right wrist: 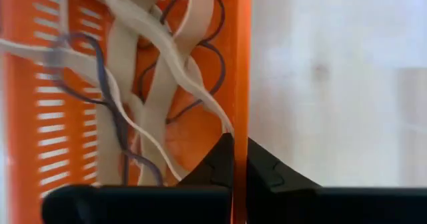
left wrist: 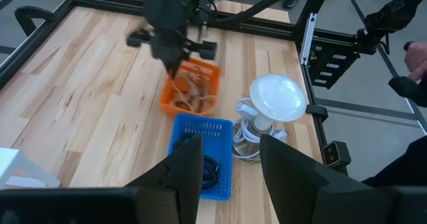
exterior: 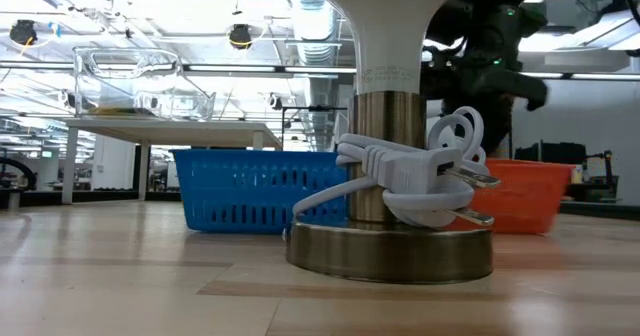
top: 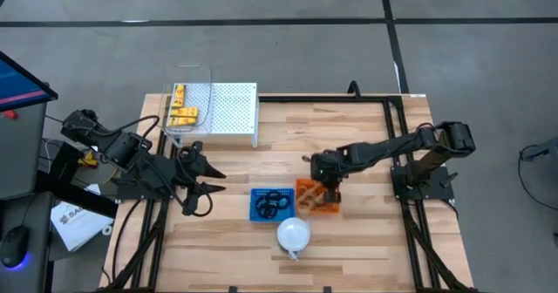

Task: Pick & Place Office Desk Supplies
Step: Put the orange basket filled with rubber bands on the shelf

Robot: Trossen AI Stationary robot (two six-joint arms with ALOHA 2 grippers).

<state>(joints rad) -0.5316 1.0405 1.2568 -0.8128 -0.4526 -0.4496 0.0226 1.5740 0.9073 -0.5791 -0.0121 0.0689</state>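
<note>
The right gripper point(top: 330, 188) hangs over the small orange plastic basket point(top: 316, 198) in the middle of the light wooden table point(top: 366, 241). Its two dark fingers are pressed together, and in the right wrist view their tips sit right at the basket's orange wall; I cannot tell if they pinch a band. Inside that basket lie the thin tan rubber-band loops point(right wrist: 143, 84), all tangled up. Just beside it stands a small blue plastic basket point(top: 272, 205) with the small black rings point(top: 274, 202) inside. In front of the two baskets stands a white round lamp point(top: 294, 235) on a shiny metal base point(exterior: 390, 251), with its white cord and plug point(exterior: 420, 171) wrapped around the stem. The left gripper point(top: 209, 178) waits at the left side of the table, well apart from the baskets, with its fingers apart and nothing between them. At the far edge of the table is a white tray with little holes point(top: 228, 108), and on top of it a clear plastic box point(top: 187, 101) holds the yellow clips point(top: 181, 108).
</note>
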